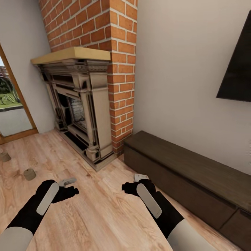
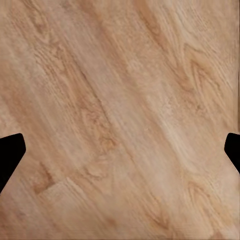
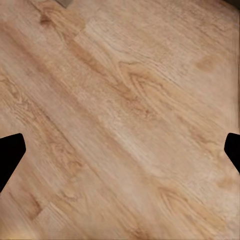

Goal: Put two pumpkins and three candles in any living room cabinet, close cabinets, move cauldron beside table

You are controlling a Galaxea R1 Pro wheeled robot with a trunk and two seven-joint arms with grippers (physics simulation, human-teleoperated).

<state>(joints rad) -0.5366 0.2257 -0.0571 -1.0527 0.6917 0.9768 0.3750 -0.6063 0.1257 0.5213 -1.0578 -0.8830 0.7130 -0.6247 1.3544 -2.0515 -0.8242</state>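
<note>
Facing a corner of the living room, the head view takes in a pale wall, a red brick chimney with an ornate fireplace under a tan mantel, and the light plank floor. Along the wall to the right runs the cabinet, long, low and dark brown, its flat fronts flush and shut. Above it hangs a corner of a black screen. At the far left a glass door shows garden green.

Two candles stand on the planks at the left: one just beyond the left gripper, the other farther off, at the frame's edge. Both lie well apart from the right gripper, which hangs near the cabinet's left end.

Each wrist view adds what the head view cannot: bare wood grain between black fingertips set wide at the frame's edges, so both claws are released and hold nothing.
</note>
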